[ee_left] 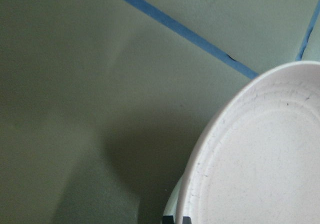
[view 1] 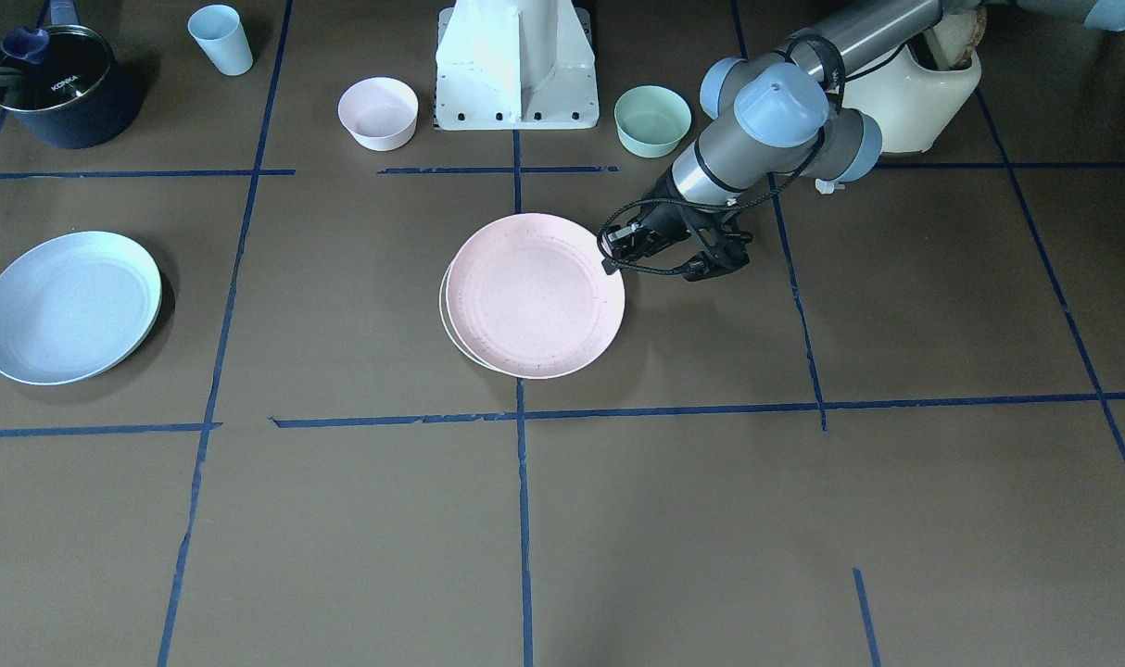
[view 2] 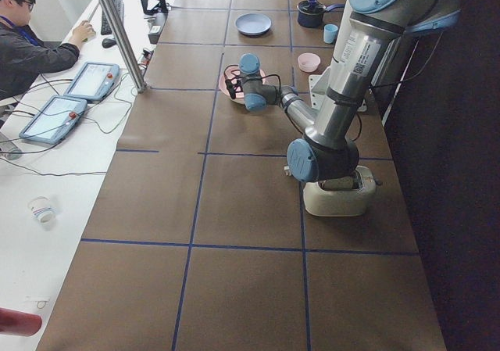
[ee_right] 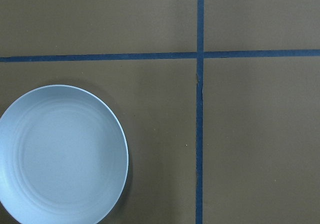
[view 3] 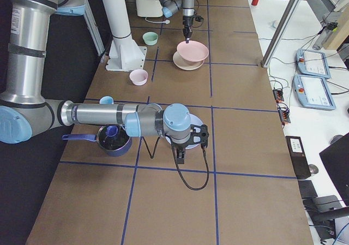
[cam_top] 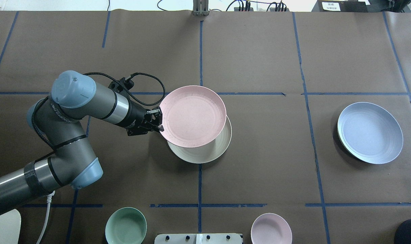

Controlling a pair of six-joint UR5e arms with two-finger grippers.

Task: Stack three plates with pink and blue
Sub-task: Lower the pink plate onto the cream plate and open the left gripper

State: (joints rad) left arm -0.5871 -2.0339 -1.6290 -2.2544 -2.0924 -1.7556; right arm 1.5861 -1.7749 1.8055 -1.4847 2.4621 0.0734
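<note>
The pale pink round matte plate (cam_top: 192,116) is hanging just above the cream-yellow round matte plate (cam_top: 205,152). It is sitting off-centre, so a crescent of cream is showing along one side. The left gripper (cam_top: 157,121) is pinching the pink plate's rim, both fingers closed on the edge. The light blue round matte plate (cam_top: 370,133) is lying flat on the brown paper-covered table (cam_top: 259,152), well apart, on the robot's right. The right gripper (view 3: 180,156) is pointing downward near it, showing only from the side, so I cannot tell whether it is open or closed. A small pink bowl (cam_top: 271,228) and a small mint-green bowl (cam_top: 126,226) are standing by the robot's base.
</note>
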